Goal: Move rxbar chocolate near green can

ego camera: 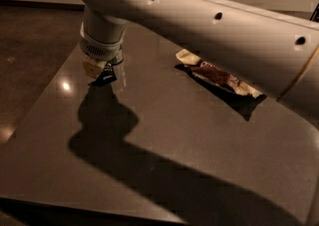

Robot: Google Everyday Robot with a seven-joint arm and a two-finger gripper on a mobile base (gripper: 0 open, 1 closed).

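Observation:
My gripper [99,69] hangs under the white wrist at the table's far left, low over the dark tabletop [164,135]. It is starting to open around the rxbar chocolate [106,74], a small black wrapper whose corner sticks out below the cream fingers [92,66]. The bar is above or touching the table; I cannot tell which. The green can is almost wholly hidden behind the wrist; only a dim rounded edge [118,60] shows right beside the gripper.
A long cream-and-brown chip bag [219,76] lies at the back right of the table. My white arm [214,26] spans the top of the view. The table's left edge runs close to the gripper; dark floor [30,46] lies beyond it.

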